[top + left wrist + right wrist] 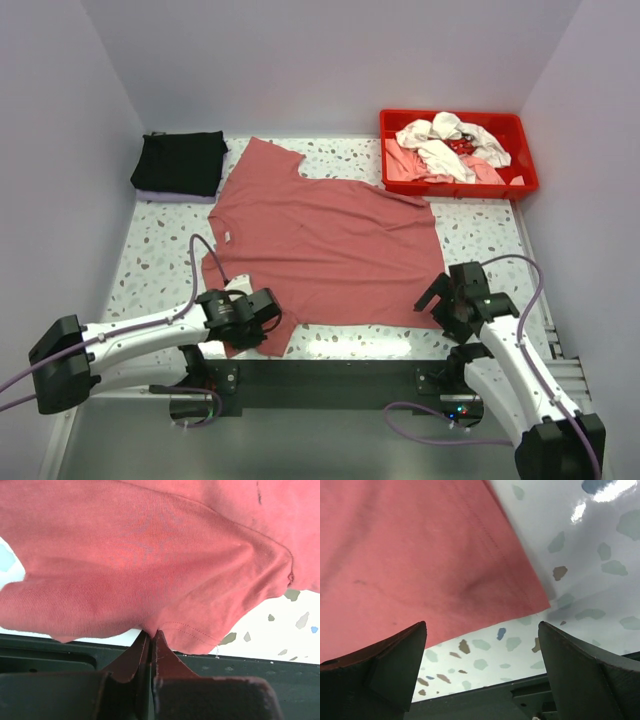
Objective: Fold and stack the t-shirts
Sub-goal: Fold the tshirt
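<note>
Left tool (pixel 150 634) on flat brick-red t-shirt (pixel 330 250)

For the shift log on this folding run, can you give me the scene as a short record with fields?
spread out: brick-red t-shirt, flat on the speckled table, not yet folded
left gripper: shut on the brick-red t-shirt's near left edge
right gripper: open, at the shirt's near right corner, holding nothing
already folded: black t-shirt, far left corner
red tray: far right, holds crumpled white and pink shirts
</note>
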